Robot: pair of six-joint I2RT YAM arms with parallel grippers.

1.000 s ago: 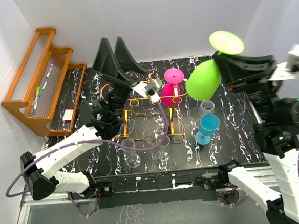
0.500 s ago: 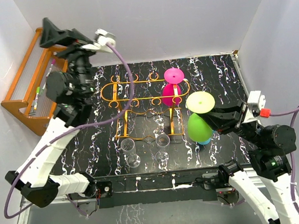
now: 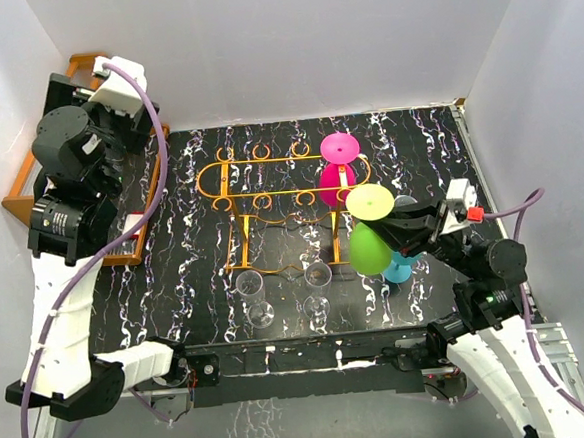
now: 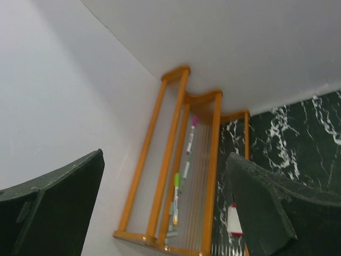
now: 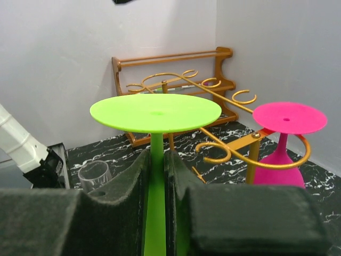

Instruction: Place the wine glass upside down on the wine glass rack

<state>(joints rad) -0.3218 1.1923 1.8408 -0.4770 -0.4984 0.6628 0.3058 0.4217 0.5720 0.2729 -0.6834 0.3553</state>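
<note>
The green wine glass [image 3: 370, 249] is upside down, foot up, just right of the rack's front right corner. My right gripper [image 3: 389, 226] is shut on its stem; in the right wrist view the pads [image 5: 133, 176] clamp the green stem [image 5: 156, 160] below the flat foot. The orange-gold wire rack [image 3: 260, 196] stands mid-table, and its ring slots [image 5: 224, 146] lie just beyond the green glass. A pink glass [image 3: 331, 181] hangs upside down at the rack's right end. My left gripper [image 4: 165, 160] is open and empty, raised high at the far left [image 3: 67, 89] over the wooden shelf.
Two clear glasses [image 3: 252, 292] [image 3: 316, 280] stand in front of the rack. A blue glass [image 3: 405, 264] is partly hidden under my right gripper. The brown wooden shelf [image 4: 210, 160] with markers stands at the far left. White walls enclose the black marbled table [image 3: 194, 246].
My right gripper has brought the green glass down and left, from high at the right to beside the rack. My left arm has come down and swung back to the far left over the shelf.
</note>
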